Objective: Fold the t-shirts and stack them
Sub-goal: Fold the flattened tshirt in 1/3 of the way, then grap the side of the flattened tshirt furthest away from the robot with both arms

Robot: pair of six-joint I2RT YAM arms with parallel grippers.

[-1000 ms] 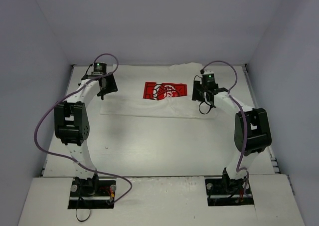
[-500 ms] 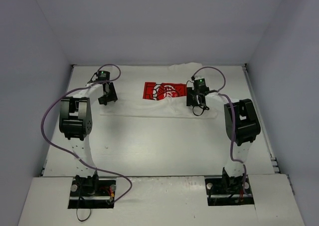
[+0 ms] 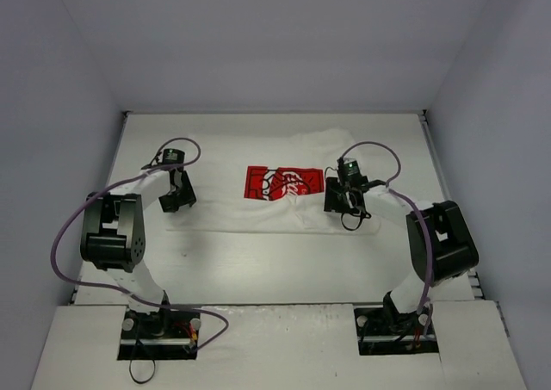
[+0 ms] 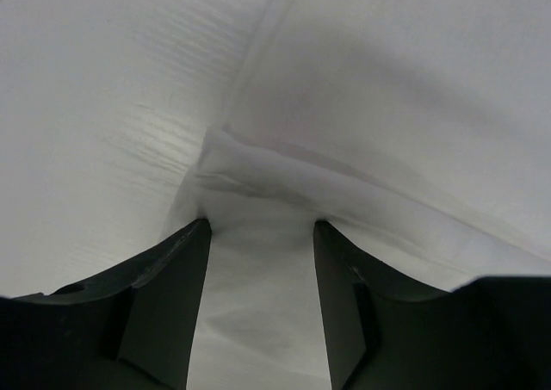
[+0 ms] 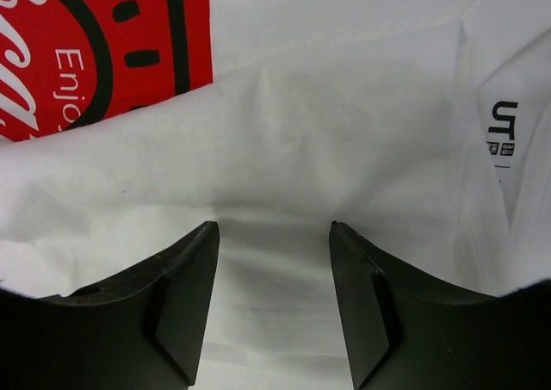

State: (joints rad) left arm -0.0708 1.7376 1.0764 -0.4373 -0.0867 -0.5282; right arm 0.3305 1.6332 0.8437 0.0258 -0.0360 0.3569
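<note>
I have my open jaws over the white short-sleeved cotton t-shirt point(image 3: 258, 211) at both ends. It is lying flat on the far half of the white table point(image 3: 258, 269) with its long axis running left to right. My left gripper point(image 3: 174, 199) is sitting on the shirt's left end and my right gripper point(image 3: 337, 199) on its right part, just right of the red square chest print point(image 3: 281, 182), which is facing up. In the left wrist view my dark fingers point(image 4: 172, 304) are parted at a raised ridge of plain cloth, with creases fanning away from the tips. In the right wrist view the jaws are likewise part open, with flat cloth showing in the wide gap between them; the red print is showing to their far left and a small black neck label point(image 5: 504, 123) to the right. Most of the garment is stretching between my two grippers, so neither arm is nearer than the other, each owning one end. I am judging that the coming fold is turning on that left-right axis: both grippers should be travelling together, level with each other, or the cloth between them will be skewing or bunching.
</note>
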